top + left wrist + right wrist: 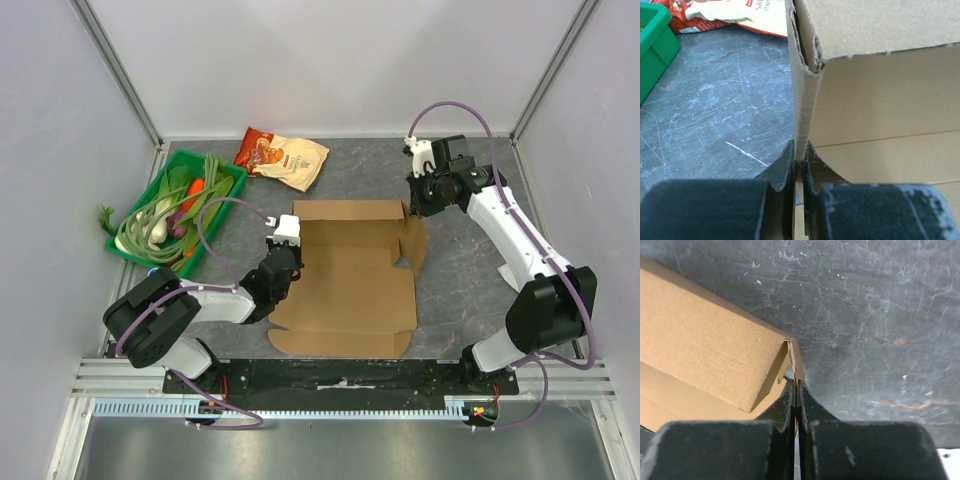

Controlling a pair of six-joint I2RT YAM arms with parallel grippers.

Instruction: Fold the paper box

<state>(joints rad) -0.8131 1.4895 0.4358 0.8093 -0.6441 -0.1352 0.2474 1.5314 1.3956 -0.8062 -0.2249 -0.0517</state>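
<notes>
Flanking the paper box (pixel 350 290), the left gripper (pixel 799 157) is clamping its left wall, the right gripper (pixel 796 390) seemingly pinching its far-right corner.

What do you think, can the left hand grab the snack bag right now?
Probably not yet. The left hand is shut on the box wall, so it is busy. If it let go, only bare table lies between it and the bag, so it looks reachable.
</notes>
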